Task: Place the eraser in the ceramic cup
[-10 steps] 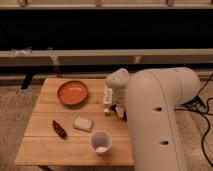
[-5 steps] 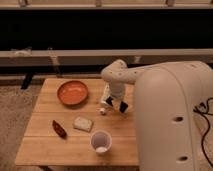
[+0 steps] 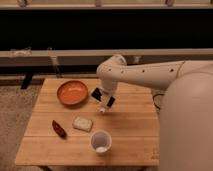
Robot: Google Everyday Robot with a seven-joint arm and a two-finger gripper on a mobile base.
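The white ceramic cup (image 3: 100,141) stands upright near the table's front edge, with a small pale thing inside it. My gripper (image 3: 103,100) hangs over the middle of the table, right of the orange bowl and behind the cup. Dark blocky shapes (image 3: 96,94) sit at the gripper's tip, and I cannot tell whether one is the black eraser. A short white tube-like piece (image 3: 103,108) shows just under the gripper. No eraser lies loose on the table.
A shallow orange bowl (image 3: 72,92) sits at the back left of the wooden table (image 3: 130,135). A pale beige block (image 3: 82,123) and a dark red pepper-like object (image 3: 59,128) lie left of the cup. My bulky white arm (image 3: 150,75) fills the right side.
My arm's large body has drawn back toward the right, uncovering more of the table. The gripper has stayed over the table's middle, shifting slightly left. The cup, block and bowl have not moved.
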